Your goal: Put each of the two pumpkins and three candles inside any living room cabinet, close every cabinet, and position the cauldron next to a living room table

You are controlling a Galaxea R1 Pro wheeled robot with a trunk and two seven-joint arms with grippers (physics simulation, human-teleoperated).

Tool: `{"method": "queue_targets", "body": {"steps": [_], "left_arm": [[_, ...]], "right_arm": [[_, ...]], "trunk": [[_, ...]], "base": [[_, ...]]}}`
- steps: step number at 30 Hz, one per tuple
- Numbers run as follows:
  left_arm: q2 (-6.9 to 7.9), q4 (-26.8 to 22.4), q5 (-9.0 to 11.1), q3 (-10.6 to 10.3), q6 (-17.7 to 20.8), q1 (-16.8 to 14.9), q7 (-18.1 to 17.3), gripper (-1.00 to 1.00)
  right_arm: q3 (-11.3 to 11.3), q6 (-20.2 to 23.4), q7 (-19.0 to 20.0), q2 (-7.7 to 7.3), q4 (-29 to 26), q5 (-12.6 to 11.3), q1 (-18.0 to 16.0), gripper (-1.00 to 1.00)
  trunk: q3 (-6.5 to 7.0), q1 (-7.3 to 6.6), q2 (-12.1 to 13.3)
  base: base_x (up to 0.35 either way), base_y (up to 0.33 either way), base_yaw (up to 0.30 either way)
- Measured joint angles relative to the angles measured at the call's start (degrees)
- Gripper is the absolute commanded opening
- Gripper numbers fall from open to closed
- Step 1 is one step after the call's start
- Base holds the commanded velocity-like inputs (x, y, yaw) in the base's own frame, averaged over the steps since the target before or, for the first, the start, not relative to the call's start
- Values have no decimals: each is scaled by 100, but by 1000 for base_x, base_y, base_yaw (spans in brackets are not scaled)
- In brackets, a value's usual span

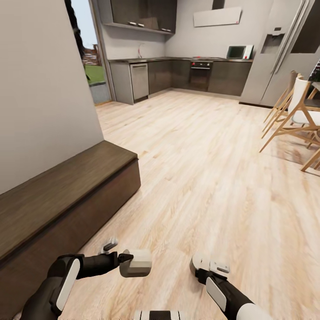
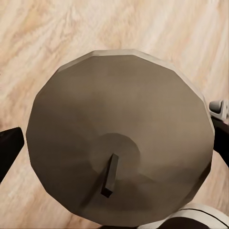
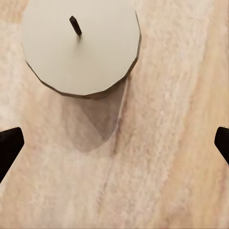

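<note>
Even, bright, soft render lighting is seen throughout. Daylight is admitted through the far-left doorway [image 1: 91,53]. Straight lines stay straight at the head view's edges. A soft shadow is cast on the floor [image 3: 181,157] beside the candle [image 3: 81,45]. No glare or blur is noted.

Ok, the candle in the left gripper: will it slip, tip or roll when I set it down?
Probably rigid: the candle keeps crisp faceted edges in the left gripper. Its sides look smooth, so it may slip under a light squeeze. It looks short and wide, with a flat top around the wick, so upright it should sit steady; on its side it would likely roll.
</note>
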Motion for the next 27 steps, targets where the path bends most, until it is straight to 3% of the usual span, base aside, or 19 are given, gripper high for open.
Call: {"method": "queue_targets", "body": {"steps": [10, 27], "left_arm": [[2, 0, 13, 0, 8, 0, -9, -100], [-5, 0, 3, 0, 4, 0, -3, -100]], "right_arm": [[32, -10, 0, 22, 0, 28, 0, 100], [53, -25, 0, 45, 0, 48, 0, 100]], "trunk": [[-45, 5, -3], [-45, 5, -3]], "base": [[2, 1, 0], [105, 33, 0]]}}
